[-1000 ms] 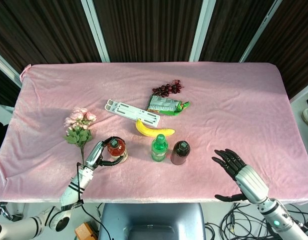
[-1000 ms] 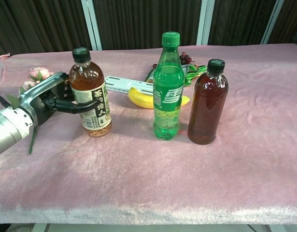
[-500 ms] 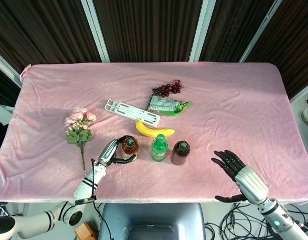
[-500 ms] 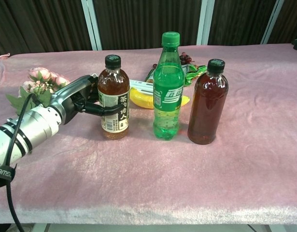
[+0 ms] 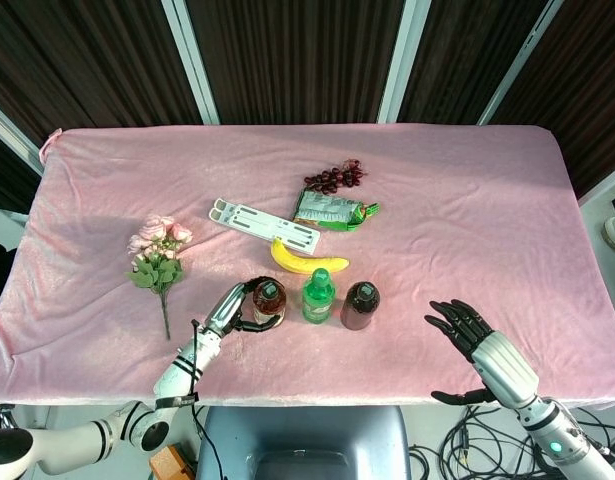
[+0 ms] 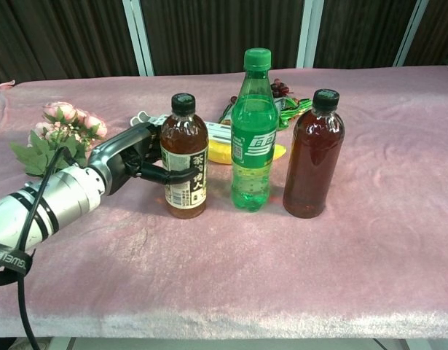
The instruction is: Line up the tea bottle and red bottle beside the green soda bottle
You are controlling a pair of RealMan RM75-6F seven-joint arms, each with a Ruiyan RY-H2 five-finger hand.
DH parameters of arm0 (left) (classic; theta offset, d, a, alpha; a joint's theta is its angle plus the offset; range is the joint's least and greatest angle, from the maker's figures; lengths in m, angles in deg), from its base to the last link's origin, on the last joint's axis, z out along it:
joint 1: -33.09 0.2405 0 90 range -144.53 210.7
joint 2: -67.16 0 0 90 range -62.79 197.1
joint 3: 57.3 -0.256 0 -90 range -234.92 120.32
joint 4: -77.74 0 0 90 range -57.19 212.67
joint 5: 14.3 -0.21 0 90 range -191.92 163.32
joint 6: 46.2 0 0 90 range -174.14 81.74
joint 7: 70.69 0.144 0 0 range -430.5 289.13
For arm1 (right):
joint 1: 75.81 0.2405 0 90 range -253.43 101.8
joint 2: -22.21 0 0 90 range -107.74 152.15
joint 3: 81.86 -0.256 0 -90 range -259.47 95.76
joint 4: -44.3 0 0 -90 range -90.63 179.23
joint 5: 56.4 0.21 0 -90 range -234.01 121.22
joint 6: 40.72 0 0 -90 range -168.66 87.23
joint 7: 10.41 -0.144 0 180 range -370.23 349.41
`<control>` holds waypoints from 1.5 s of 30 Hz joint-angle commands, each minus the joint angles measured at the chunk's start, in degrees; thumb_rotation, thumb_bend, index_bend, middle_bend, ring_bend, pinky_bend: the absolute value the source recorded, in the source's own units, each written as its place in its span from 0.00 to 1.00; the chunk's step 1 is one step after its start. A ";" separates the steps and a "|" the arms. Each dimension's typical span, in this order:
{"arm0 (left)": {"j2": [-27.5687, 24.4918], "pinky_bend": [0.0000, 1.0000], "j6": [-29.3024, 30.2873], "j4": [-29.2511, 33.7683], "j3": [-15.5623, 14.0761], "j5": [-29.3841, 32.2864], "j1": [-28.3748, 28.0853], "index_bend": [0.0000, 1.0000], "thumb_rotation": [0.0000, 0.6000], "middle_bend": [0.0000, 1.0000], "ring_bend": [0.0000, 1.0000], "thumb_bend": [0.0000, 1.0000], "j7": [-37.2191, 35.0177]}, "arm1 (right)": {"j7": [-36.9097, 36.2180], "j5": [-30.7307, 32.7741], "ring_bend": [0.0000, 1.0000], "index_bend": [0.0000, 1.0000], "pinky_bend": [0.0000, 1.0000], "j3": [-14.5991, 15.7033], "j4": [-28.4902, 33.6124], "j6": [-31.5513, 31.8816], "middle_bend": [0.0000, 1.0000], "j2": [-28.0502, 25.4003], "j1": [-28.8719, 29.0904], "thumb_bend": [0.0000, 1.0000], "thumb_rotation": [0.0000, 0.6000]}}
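Pretty much done from where I stood: tea bottle [image 6: 184,166] stood upright just left of the green soda bottle [image 6: 253,131], red bottle [image 6: 312,154] on its right. Left hand [image 6: 129,164] gripped the tea bottle; right hand [image 5: 465,328] hung empty, fingers spread, off the tabletop [image 5: 467,200]. Only letting go remained.

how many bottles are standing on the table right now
3, in a row at the front: tea bottle held by the left hand, green soda bottle in the middle, red bottle on the other side.

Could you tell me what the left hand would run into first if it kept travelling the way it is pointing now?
Probably the green soda bottle: the left hand holds the tea bottle and points toward it, with only a narrow gap between the bottles.
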 commanded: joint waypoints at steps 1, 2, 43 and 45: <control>-0.78 0.10 -1.14 0.58 -0.11 0.43 -0.36 0.28 1.00 0.20 0.07 0.41 -0.34 | 0.02 0.09 0.00 0.00 0.11 -0.04 0.03 -0.01 0.00 -0.04 -0.03 0.22 1.00; -0.88 0.09 -1.09 0.65 -0.10 0.44 -0.33 0.26 1.00 0.18 0.06 0.40 -0.23 | -0.01 0.10 0.00 0.00 0.11 -0.05 0.04 -0.01 0.00 -0.06 -0.04 0.22 1.00; -36.46 0.00 42.93 18.40 -13.47 -2.24 36.92 0.00 1.00 0.00 0.00 0.36 37.79 | 38.98 27.85 0.00 0.00 0.01 -7.17 17.26 -13.05 0.00 -5.22 -3.91 0.22 1.00; -36.55 0.00 42.35 18.40 -13.38 -2.82 36.96 0.00 1.00 0.00 0.00 0.36 38.20 | 39.71 27.94 0.00 0.00 0.01 -7.22 17.70 -13.17 0.00 -5.12 -4.02 0.22 1.00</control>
